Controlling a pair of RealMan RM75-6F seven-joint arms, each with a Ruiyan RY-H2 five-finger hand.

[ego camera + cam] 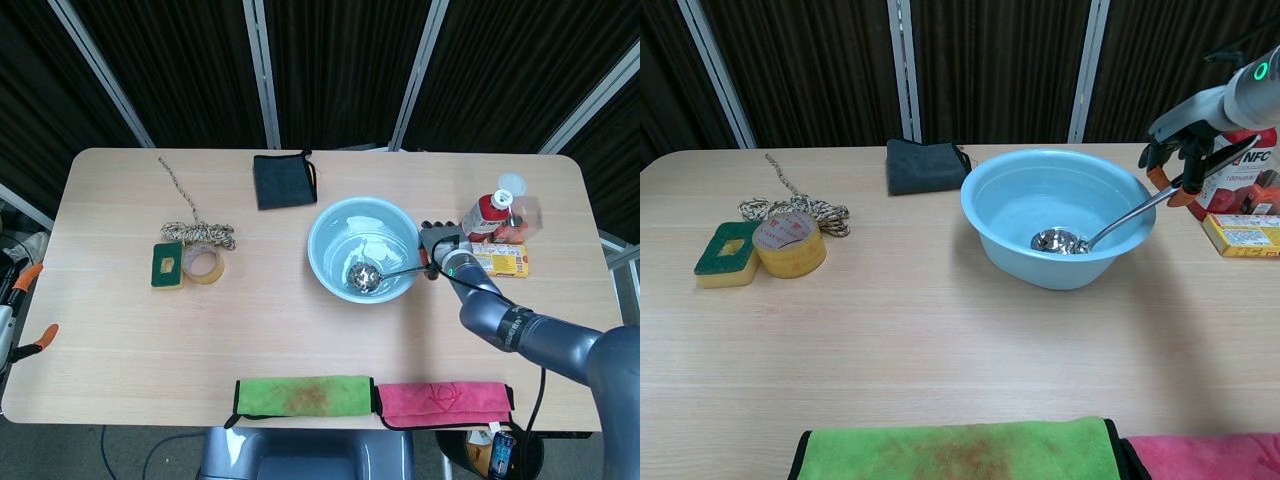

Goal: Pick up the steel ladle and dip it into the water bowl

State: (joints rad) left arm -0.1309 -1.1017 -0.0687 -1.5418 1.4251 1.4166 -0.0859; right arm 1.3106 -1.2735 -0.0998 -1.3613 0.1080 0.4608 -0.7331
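Note:
The light blue water bowl (325, 262) (1012, 254) stands right of the table's middle. The steel ladle (364, 277) (1060, 240) has its cup down in the water near the bowl's middle, and its handle slants up over the rim. My right hand (441, 252) (1180, 153) grips the handle's middle just right of the bowl. My left hand (15, 310) is at the table's left edge, only partly in the head view, with orange-tipped fingers apart and nothing in it.
A red bottle (491, 213) and a yellow box (503, 261) stand just right of my right hand. A dark pouch (284, 180) lies behind the bowl. Rope (190, 228), tape roll (201, 264) and sponge (167, 264) sit at left. Green (302, 395) and pink (443, 404) cloths line the front edge.

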